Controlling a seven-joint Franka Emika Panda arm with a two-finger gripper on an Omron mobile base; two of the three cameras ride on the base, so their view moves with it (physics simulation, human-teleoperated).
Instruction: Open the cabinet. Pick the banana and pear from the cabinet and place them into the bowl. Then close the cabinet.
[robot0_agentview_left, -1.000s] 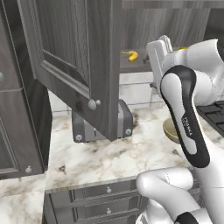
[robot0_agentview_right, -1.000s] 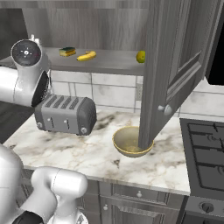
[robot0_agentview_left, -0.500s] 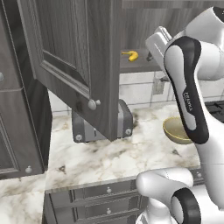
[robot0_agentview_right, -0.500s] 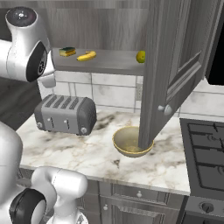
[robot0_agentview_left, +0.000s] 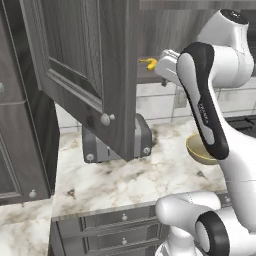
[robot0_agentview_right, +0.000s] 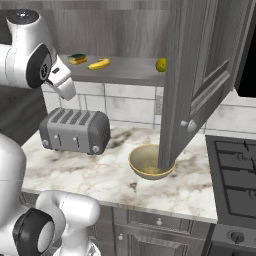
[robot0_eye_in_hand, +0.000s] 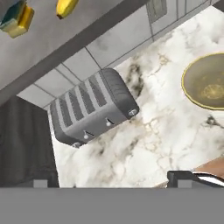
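The cabinet, a dark grey wood-grain wall unit, stands with both doors swung wide, so its grey shelf is bare to reach. Below on the marble counter sits the grey slotted toaster, and beside it the shallow tan-yellow bowl, ready to receive fruit. The white arm's gripper hangs just under the shelf's left end, jaws spread and empty. Up there lie the yellow banana, nearest it, and the little yellow-green pear, farther right.
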